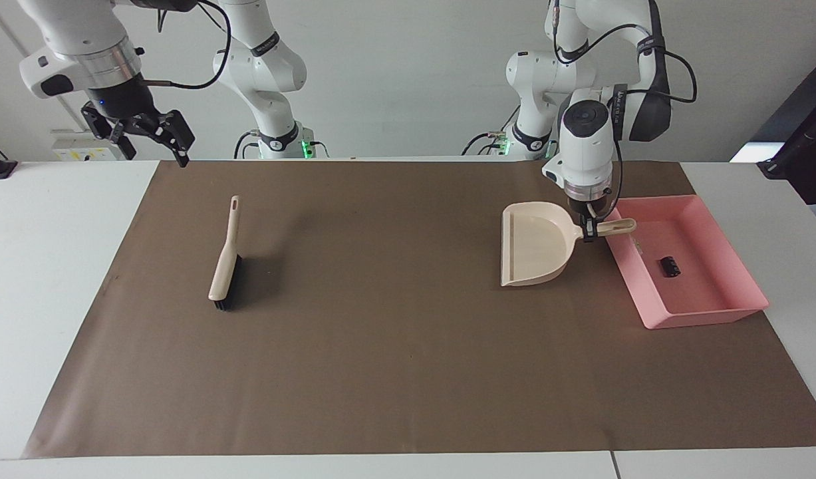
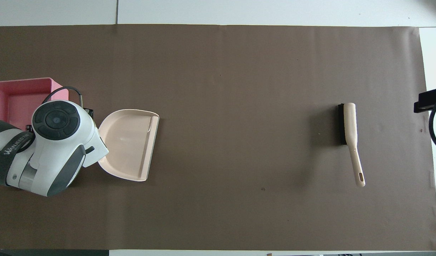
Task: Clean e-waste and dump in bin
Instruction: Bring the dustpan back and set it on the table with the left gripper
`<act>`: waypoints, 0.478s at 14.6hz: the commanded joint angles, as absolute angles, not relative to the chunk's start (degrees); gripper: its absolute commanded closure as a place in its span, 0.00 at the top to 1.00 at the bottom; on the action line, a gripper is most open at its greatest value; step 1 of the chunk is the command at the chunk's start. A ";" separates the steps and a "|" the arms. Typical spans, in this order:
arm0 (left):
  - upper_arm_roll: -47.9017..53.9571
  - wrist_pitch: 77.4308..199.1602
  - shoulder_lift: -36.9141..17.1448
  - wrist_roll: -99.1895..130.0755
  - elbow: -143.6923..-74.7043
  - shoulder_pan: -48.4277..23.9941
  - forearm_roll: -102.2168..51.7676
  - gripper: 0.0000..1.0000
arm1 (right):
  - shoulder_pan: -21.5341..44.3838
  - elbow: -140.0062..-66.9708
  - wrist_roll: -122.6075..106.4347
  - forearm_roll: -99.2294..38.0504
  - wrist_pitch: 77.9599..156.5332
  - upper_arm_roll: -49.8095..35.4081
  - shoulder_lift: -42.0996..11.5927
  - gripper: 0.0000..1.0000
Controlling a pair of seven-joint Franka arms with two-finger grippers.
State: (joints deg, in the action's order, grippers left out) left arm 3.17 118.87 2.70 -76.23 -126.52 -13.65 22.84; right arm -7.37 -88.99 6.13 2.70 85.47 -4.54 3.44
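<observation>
The pink bin [image 1: 707,315] stands at the left arm's end of the mat; its corner shows in the overhead view [image 2: 11,83]. A small black block [image 1: 670,266] lies in it. I cannot make out the white cylinder. My left gripper [image 1: 590,225] is shut on the handle of the beige dustpan [image 1: 534,243], which is held in the air above the mat beside the bin, toward the table's middle. In the overhead view the left arm's wrist hides the gripper, and the dustpan [image 2: 127,144] shows beside it. My right gripper [image 1: 151,141] is open and empty, raised over the right arm's end of the mat.
A beige hand brush with black bristles [image 1: 225,266] lies on the brown mat [image 1: 394,346] toward the right arm's end, also in the overhead view [image 2: 349,129]. The right gripper's tip [image 2: 429,101] shows at the mat's edge there.
</observation>
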 commanded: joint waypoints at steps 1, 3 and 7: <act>2.11 123.56 -0.08 -73.67 -127.61 -15.72 21.80 0.00 | -2.49 -88.76 8.00 3.25 84.72 -0.47 3.25 1.00; 2.11 125.77 -1.58 -72.43 -128.14 -16.78 21.71 0.00 | 3.06 -89.12 8.35 3.25 84.55 3.76 3.34 1.00; 2.11 125.86 -2.11 -68.91 -129.63 -16.88 21.62 0.00 | 2.55 -89.38 7.74 3.34 82.88 3.69 3.86 1.00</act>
